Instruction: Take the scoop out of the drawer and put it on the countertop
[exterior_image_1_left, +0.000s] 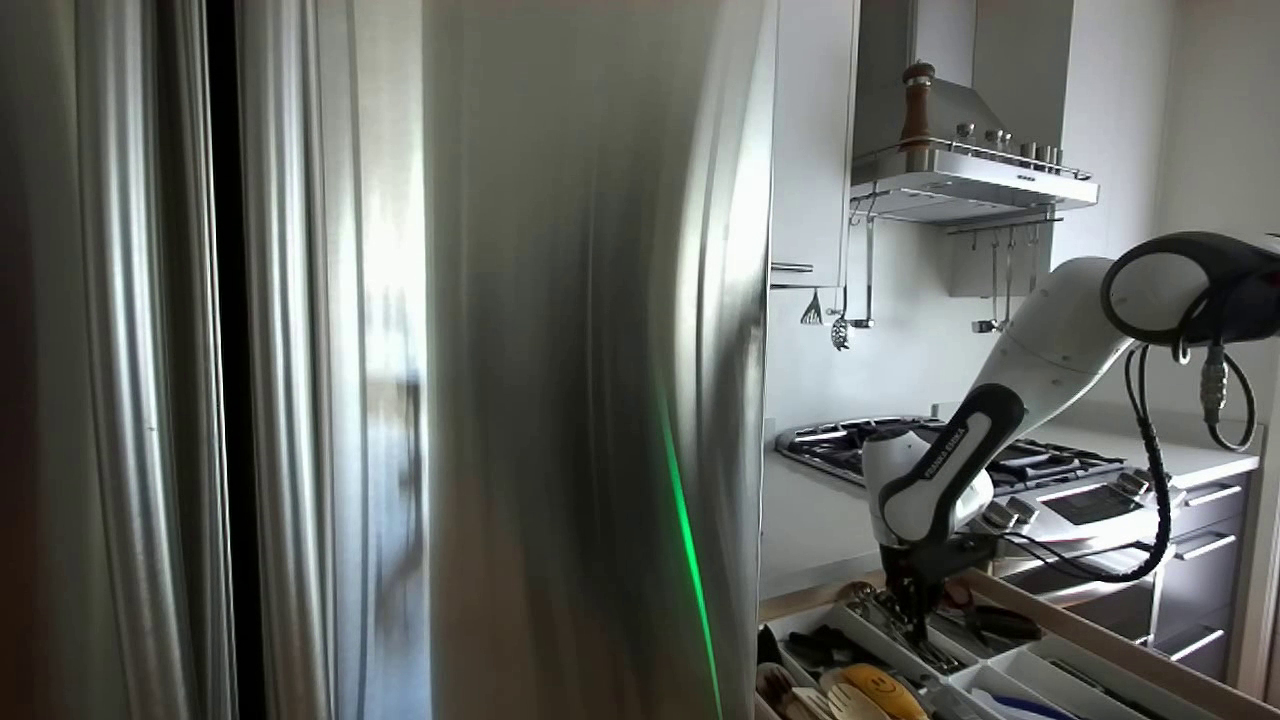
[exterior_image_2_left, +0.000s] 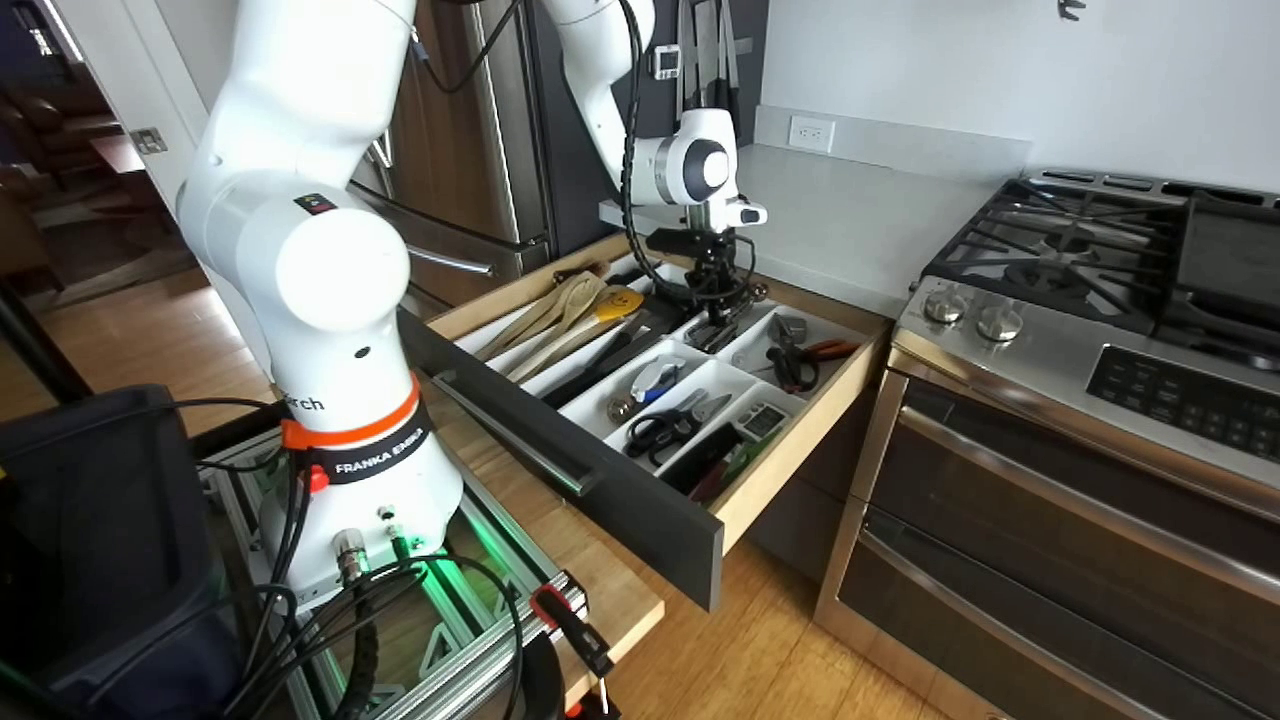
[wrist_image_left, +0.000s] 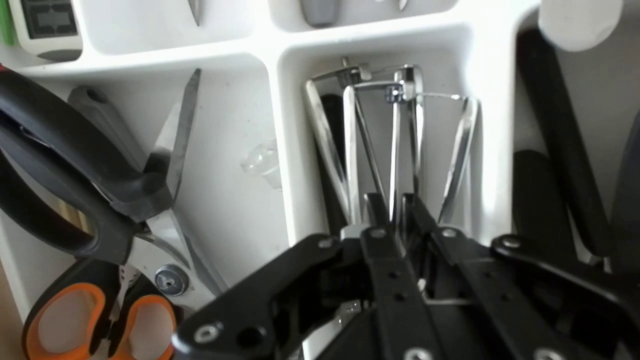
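Observation:
The drawer is open, with a white divided organizer inside. Several shiny metal utensils with long thin arms, apparently squeeze-handled scoops, lie in a compartment in the wrist view. They also show in an exterior view. A round metal bowl end shows beside the fingers. My gripper points down into this compartment, its fingers close together with a narrow gap. A thin metal bar runs between them; whether they press on it is unclear. The countertop lies behind the drawer.
White divider walls flank the fingers. Black-handled shears and orange-ringed scissors lie in the neighbouring compartment. Wooden spoons fill a side section. The stove and the refrigerator stand on either side.

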